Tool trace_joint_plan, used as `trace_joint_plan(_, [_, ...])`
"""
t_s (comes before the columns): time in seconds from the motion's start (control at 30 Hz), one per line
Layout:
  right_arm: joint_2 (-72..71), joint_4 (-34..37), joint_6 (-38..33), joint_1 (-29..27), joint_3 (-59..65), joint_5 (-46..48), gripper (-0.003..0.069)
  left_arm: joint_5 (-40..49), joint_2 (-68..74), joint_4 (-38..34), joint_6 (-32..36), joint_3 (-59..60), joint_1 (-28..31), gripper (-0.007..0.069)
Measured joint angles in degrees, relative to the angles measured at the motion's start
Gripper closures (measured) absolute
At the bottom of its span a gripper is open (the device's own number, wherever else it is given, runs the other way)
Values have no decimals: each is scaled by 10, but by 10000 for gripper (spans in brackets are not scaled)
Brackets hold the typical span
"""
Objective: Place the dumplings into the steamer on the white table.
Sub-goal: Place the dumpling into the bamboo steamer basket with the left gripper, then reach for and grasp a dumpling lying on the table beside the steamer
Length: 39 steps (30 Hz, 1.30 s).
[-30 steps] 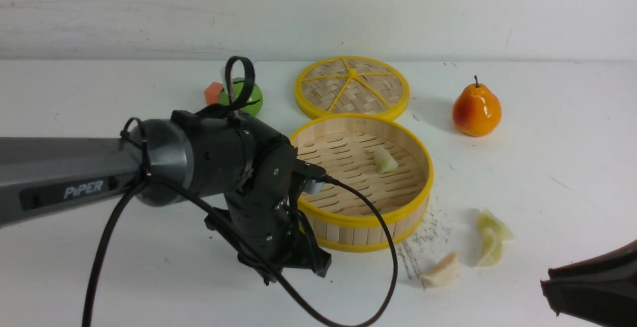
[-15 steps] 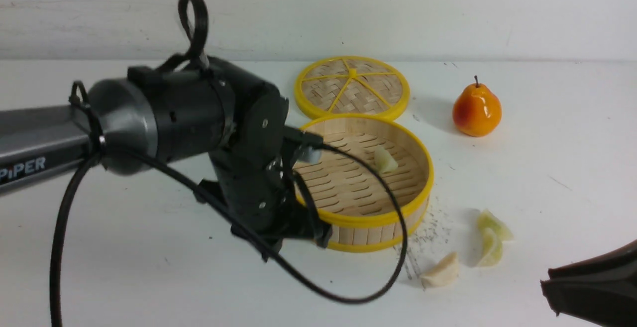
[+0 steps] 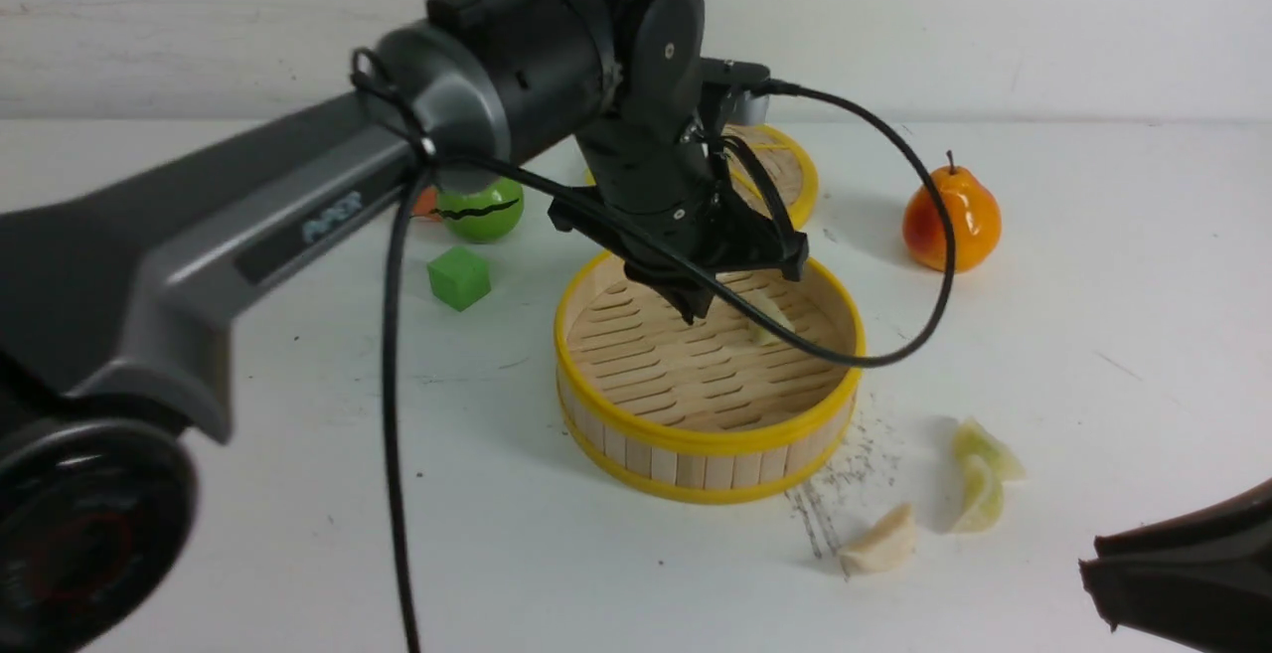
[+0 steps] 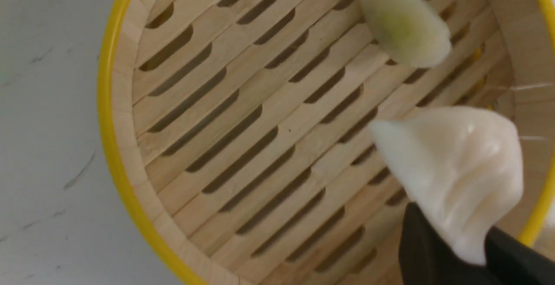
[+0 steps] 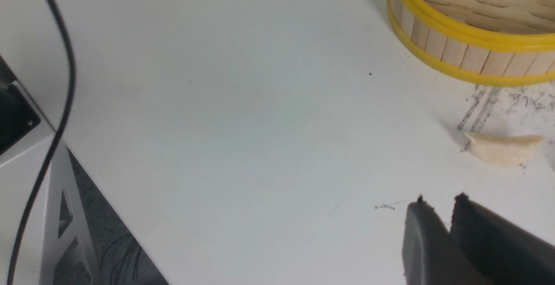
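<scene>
The steamer (image 3: 696, 434) stands mid-table on the white table (image 3: 248, 494). One pale green dumpling (image 3: 770, 320) lies on its slatted floor, also in the left wrist view (image 4: 403, 24). My left gripper (image 3: 691, 305) hangs over the steamer's far side, shut on a white dumpling (image 4: 455, 176) held above the floor inside the rim (image 4: 108, 116). Three more dumplings lie on the table right of the steamer: a cream one (image 3: 879, 542) and two greenish ones (image 3: 986, 446) (image 3: 979, 499). My right gripper (image 5: 441, 200) is part open and empty, low at the front right, near the cream dumpling (image 5: 503, 148).
The woven lid (image 3: 785, 166) lies behind the steamer, partly hidden by my left arm. A pear (image 3: 951, 219) stands at the back right. A green cube (image 3: 459, 277), a green ball (image 3: 482, 211) and an orange piece (image 3: 425, 204) sit left of the steamer. The left arm's cable loops over the steamer.
My left arm has risen and swung right, from the table at the steamer's front left to above the steamer. The green cube has come into view. The right arm has not moved.
</scene>
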Motion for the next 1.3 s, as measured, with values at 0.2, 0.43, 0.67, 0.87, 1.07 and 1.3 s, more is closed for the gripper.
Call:
trace_joint_plan(0.2, [0, 0, 0, 0, 0, 1, 559, 10, 92, 0, -14, -78, 17, 638])
trace_joint_plan(0.43, [0, 0, 0, 0, 0, 1, 554, -19, 128, -7, -16, -90, 16, 636])
trace_joint_plan(0.67, [0, 0, 0, 0, 0, -14, 545, -11, 129, -8, -17, -91, 16, 490])
trace_joint_plan(0.87, [0, 0, 1, 0, 0, -19, 542, 57, 120, -8, -15, -106, 16, 263])
trace_joint_plan(1.07, [11, -47, 65, 0, -3, -19, 540, 93, 30, -8, 23, -149, 16, 177])
trace_joint_plan(1.3, [81, -144, 155, 0, -52, 14, 548, 97, -143, -6, 53, -137, 15, 314])
